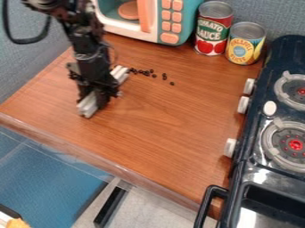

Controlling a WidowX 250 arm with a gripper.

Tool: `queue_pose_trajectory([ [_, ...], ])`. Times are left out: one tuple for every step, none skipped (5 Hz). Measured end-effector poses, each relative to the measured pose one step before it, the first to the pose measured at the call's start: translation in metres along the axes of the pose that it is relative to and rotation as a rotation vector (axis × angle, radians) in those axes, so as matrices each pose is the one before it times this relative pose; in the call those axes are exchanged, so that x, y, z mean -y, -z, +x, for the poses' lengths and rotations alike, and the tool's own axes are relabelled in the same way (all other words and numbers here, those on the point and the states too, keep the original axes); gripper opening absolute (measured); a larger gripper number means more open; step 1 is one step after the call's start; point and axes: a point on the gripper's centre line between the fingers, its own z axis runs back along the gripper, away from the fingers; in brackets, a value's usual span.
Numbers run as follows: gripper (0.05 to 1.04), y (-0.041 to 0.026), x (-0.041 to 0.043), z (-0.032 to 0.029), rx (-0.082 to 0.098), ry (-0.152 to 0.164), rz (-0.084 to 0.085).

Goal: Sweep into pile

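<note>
Gripper pinching pale bar. Black beans loosely clustered near bar's far end, some scattered apart. Judged partial; strays remain to gather.

Black beads lie scattered beside a pale, slanting bar on the counter.

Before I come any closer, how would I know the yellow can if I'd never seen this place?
Find the toy microwave at the back of the wooden counter, then look toward the black stove. Between them stand two cans; yours is the yellow-and-blue one on the stove side, shorter than its red-and-green neighbour.
</note>
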Motion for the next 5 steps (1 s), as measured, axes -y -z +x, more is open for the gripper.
queue_pose_trajectory([
  [0.385,-0.00069,-0.00263,-0.00333,0.0004,0.002,-0.0033],
  [0.385,-0.00555,0.00976,-0.00311,0.0135,0.0382,-0.0237],
  [0.384,-0.0201,0.03718,0.01712,0.0622,0.1026,-0.0077],
  [0.385,-0.015,0.03765,0.02127,0.057,0.1131,0.0029],
  [0.385,-0.00461,0.03195,0.01796,0.0234,0.0509,-0.0177],
])
